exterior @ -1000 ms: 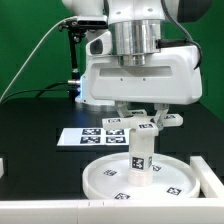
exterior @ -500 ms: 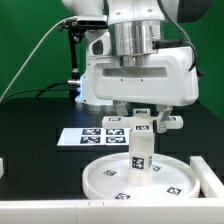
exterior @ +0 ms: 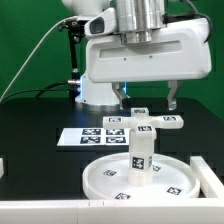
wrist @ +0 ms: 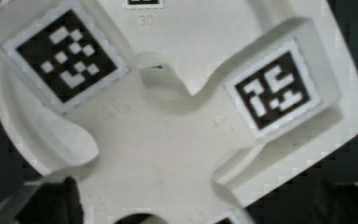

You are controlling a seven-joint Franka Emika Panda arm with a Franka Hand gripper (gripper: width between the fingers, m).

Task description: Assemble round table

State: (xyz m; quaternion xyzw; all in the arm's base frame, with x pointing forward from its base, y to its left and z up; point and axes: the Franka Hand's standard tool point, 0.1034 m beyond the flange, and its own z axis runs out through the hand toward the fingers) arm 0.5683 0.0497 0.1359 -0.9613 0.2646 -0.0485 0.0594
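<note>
The leg (exterior: 141,155) is stood upright on the disc (exterior: 100,178), with the foot (exterior: 150,123) seated on top of the leg. The gripper (exterior: 147,97) is held spread above the leg, gripping nothing. Foot attachment appears released; regripping and tightening is probably required next.

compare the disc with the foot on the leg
The disc is round and rimmed; the foot is cross-shaped. The disc lies on the table; the foot sits atop the upright leg. The disc is wider than the foot. Both are white and tagged.
</note>
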